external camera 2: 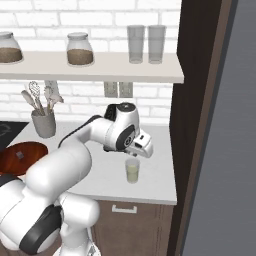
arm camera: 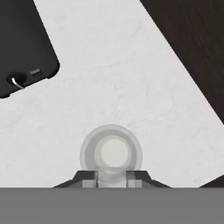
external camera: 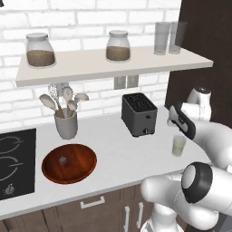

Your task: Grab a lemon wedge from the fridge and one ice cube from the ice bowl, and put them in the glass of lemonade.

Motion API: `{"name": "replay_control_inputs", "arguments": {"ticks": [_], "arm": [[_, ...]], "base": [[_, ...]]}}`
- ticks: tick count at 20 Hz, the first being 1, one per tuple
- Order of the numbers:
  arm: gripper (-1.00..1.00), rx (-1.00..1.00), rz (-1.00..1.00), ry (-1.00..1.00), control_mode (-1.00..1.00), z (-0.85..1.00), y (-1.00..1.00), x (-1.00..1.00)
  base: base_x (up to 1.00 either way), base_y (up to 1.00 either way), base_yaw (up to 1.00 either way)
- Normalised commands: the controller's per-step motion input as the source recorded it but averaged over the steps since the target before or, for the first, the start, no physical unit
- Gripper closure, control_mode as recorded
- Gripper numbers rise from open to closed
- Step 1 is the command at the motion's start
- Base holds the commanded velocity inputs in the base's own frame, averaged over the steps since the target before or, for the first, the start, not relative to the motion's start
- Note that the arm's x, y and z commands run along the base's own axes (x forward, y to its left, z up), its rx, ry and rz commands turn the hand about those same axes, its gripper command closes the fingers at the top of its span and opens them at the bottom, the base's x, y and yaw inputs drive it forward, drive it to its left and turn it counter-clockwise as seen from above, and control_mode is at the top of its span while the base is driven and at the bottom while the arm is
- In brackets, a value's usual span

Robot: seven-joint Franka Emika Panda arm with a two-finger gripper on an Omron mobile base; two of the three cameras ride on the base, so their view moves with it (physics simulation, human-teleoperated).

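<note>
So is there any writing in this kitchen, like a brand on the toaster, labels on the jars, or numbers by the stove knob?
None: no word, number or brand reads anywhere.
Toaster: plain dark grey, no brand.
Two jars on the shelf: no labels.
Cooktop: ring outlines and a knob, no numerals.
Glass of lemonade under the claw: unmarked.
Wall outlets: blank.

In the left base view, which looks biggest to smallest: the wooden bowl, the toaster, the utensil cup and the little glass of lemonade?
1. ice bowl, the widest thing there.
2. toaster.
3. utensil cup, not counting the utensils standing in it.
4. glass of lemonade, clearly smallest.

All four stand on one counter at similar depth, so the ranking looks dependable.
</note>
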Motion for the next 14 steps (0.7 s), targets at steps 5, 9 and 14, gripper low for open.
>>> {"name": "replay_control_inputs", "arguments": {"ticks": [5, 9, 14], "arm": [[1.00, 0.00, 0.00, 0.00, -1.00, -0.11, 0.01, 0.00], [1.00, -0.01, -0.05, 0.00, -1.00, 0.00, 0.13, 0.12], [1.00, 0.00, -0.02, 0.00, -1.00, 0.00, -0.04, 0.07]], "base": [[0.00, 0.00, 0.00], [0.00, 0.00, 0.00], [0.00, 0.00, 0.00]]}}
